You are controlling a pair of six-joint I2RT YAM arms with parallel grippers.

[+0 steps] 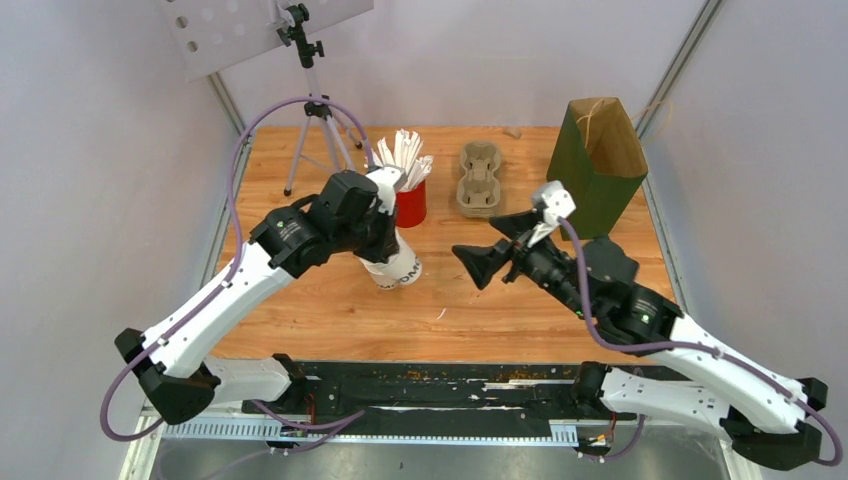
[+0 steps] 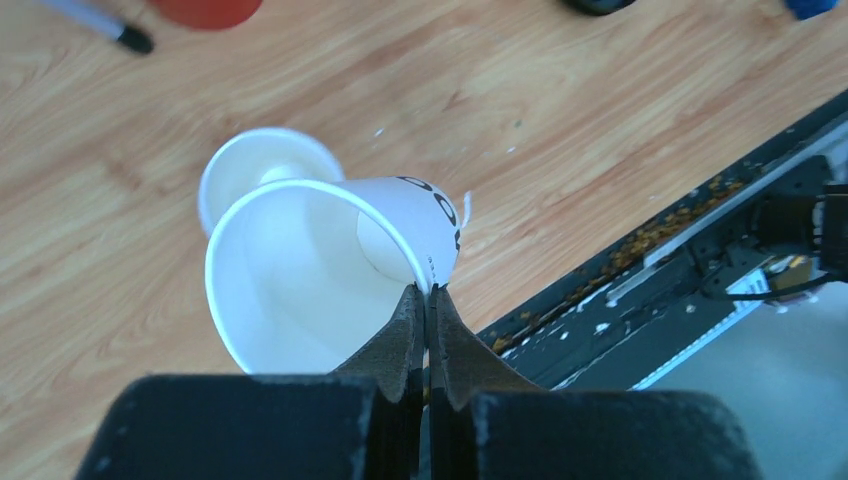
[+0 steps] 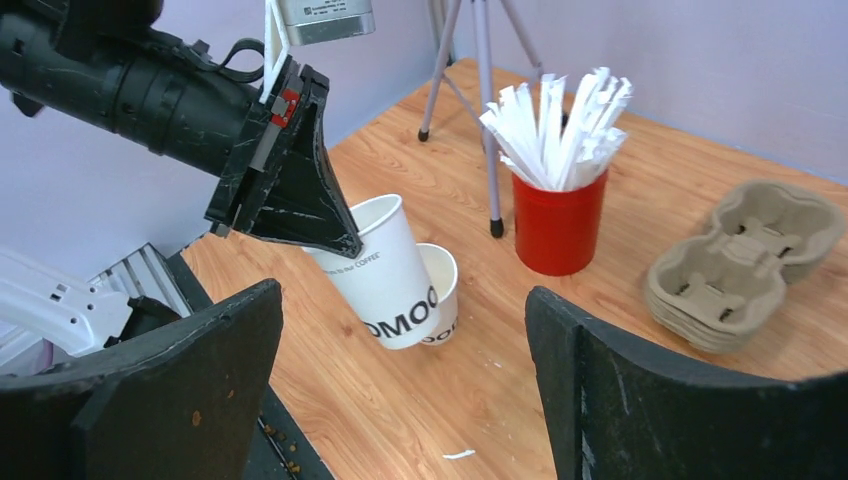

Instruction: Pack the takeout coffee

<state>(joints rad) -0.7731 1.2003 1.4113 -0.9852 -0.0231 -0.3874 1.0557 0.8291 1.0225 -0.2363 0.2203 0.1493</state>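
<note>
Two white paper cups with black print are left of the table's centre, both without lids. My left gripper (image 2: pixel 428 292) is shut on the rim of the larger-looking cup (image 2: pixel 320 270), which it holds tilted with its mouth toward the wrist camera. That cup's (image 3: pixel 385 275) base is up in the air, clear of the second cup (image 3: pixel 442 285), which stands upright on the wood. My right gripper (image 1: pixel 497 245) hangs open to the right of both cups and faces them. Its fingers (image 3: pixel 180 380) are wide apart with nothing between them.
A red cup of white straws (image 1: pixel 410 203) stands just behind the cups. A beige pulp tray stack (image 1: pixel 479 180) lies at the back centre, and a green paper bag (image 1: pixel 598 165) stands open at the back right. A tripod (image 1: pixel 315 110) is at the back left.
</note>
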